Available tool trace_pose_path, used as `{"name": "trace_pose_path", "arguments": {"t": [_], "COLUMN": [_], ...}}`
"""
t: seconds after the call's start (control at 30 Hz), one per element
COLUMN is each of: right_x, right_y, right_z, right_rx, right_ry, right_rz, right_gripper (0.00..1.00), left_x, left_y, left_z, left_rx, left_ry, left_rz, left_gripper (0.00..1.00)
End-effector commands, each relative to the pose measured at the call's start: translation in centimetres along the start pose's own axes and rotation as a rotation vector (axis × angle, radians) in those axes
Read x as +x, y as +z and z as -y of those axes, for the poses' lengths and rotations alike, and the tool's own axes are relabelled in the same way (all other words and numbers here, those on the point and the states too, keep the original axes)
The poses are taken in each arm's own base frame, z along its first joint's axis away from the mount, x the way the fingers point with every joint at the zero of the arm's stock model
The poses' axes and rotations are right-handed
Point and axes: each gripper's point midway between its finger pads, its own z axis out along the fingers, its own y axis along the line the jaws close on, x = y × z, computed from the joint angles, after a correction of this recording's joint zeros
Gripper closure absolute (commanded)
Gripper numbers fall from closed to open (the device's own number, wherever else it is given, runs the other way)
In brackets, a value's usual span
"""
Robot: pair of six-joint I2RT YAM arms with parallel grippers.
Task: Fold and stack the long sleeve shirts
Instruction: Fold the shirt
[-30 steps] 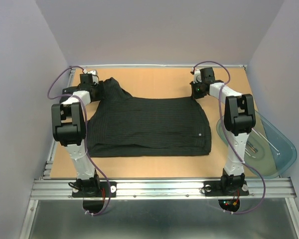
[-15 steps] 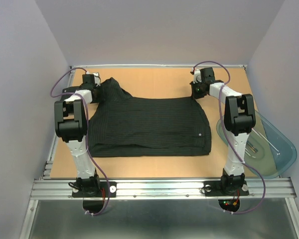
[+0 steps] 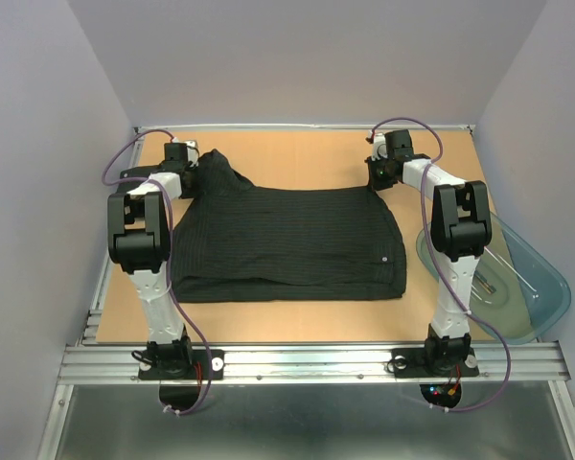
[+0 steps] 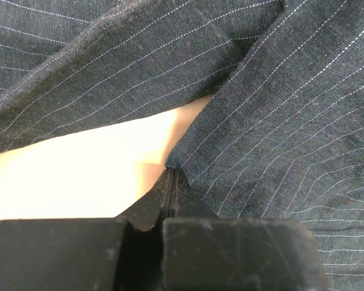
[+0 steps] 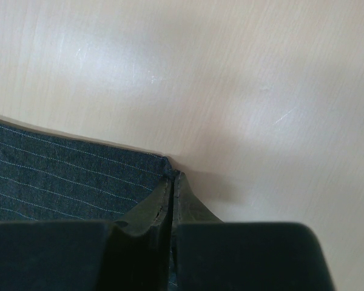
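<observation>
One long sleeve shirt, black with fine pale pinstripes, lies folded into a wide flat rectangle in the middle of the table. A bunched part rises at its far left corner. My left gripper is at that corner. In the left wrist view the left gripper is shut, with an edge of the shirt pinched at its tips. My right gripper is at the far right corner. Seen from the right wrist, the right gripper is shut on the corner of the shirt, down on the tabletop.
A clear bluish plastic tub sits at the table's right edge beside the right arm. Grey walls close in the left, right and back of the wooden table. A small white button shows near the shirt's front right.
The left gripper has closed from open onto the shirt's far left edge, and the left arm has shifted slightly right. The right arm and the shirt's body have not moved.
</observation>
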Motion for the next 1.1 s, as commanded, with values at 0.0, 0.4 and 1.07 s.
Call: {"name": "trace_pose_path", "arguments": {"t": [0.0, 0.4, 1.07], "right_x": [-1.9, -7.5, -5.5], "right_y": [-1.4, -5.0, -7.1], "right_z": [0.6, 2.3, 1.2], "right_rx": [0.023, 0.125, 0.118], "right_ry": [-0.024, -0.038, 0.065], "right_rz": [0.05, 0.183, 0.197], "right_gripper": [0.99, 0.99, 0.99], "left_x": [0.6, -6.8, -5.0], "left_y": [-0.8, -5.6, -7.7], "left_z": [0.6, -1.4, -3.0], "left_rx": [0.019, -0.116, -0.212], "left_ry": [0.006, 0.048, -0.029], "left_rz": [-0.038, 0.164, 0.183], "left_gripper": [1.0, 1.0, 1.0]}}
